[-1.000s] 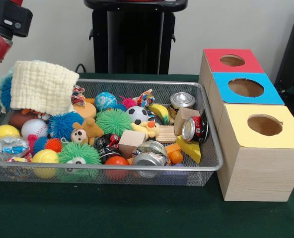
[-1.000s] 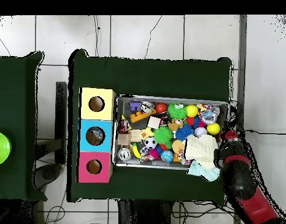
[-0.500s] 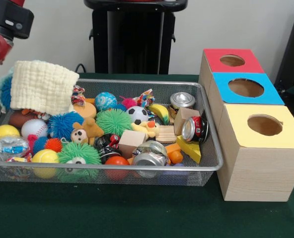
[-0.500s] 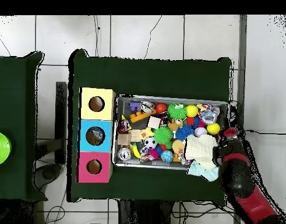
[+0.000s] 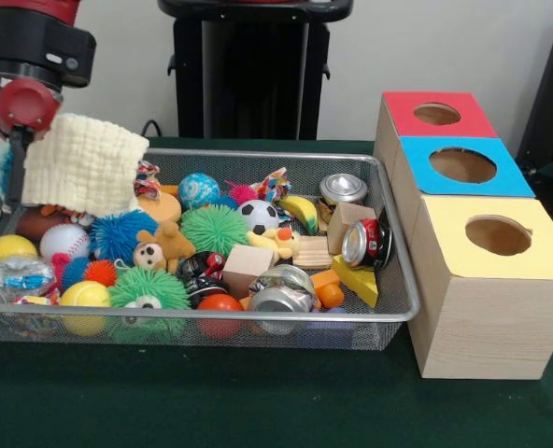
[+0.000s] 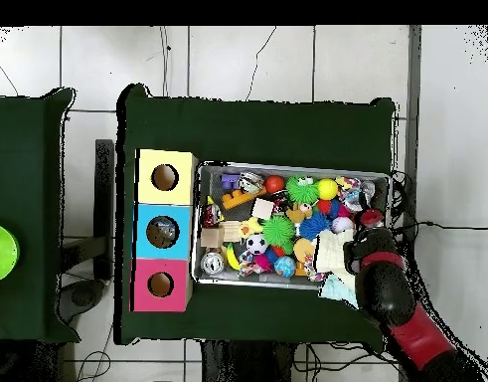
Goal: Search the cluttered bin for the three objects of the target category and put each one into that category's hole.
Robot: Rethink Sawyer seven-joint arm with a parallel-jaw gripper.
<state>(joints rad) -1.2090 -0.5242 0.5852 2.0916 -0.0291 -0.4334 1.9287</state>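
Covering table: green cloth (image 5: 258,411) | floor: pale tiles (image 6: 247,60) | jaws: cannot tell

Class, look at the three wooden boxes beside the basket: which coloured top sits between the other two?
The blue-topped box: it sits between the red-topped box, farther from the front camera, and the yellow-topped box, nearest it.

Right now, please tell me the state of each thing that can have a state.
wire basket: full of clutter
cream cloth: draped at the basket's end, under the arm
clear bottle: lying down
can: on its side
blue hole: uncovered
gripper: over the basket, state unclear
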